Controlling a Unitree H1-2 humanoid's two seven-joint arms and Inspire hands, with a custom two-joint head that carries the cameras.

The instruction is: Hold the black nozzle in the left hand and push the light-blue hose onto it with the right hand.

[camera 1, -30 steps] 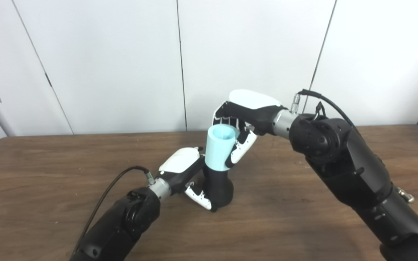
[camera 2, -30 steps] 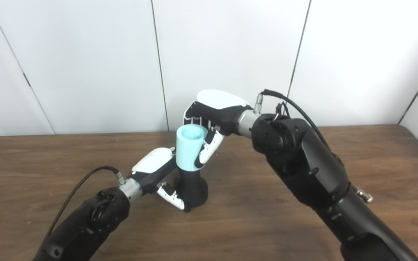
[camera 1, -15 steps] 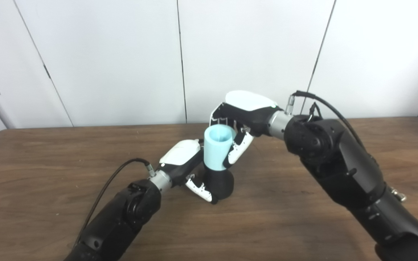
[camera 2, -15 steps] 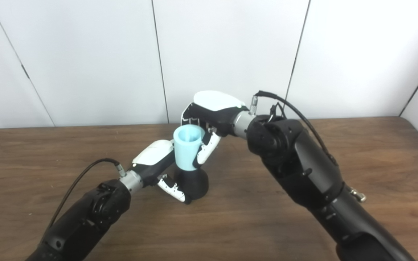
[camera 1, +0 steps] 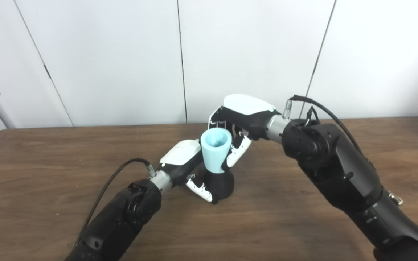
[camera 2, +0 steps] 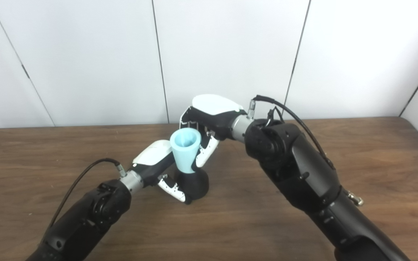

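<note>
The left hand (camera 1: 185,165) has its fingers wrapped around the black nozzle (camera 1: 220,185), which stands on the brown wooden table (camera 1: 49,170); the right hand (camera 1: 240,125) grips the light-blue hose (camera 1: 214,150) from behind; the hose sits on top of the nozzle, touching it, open end up, leaning a little.

Nozzles: one black nozzle (camera 1: 220,185), standing on the desk (camera 1: 49,163)
Hoses: one light-blue hose (camera 1: 214,149), atop the nozzle
Hands: two, left hand (camera 1: 187,170) and right hand (camera 1: 241,123), both at the nozzle
</note>
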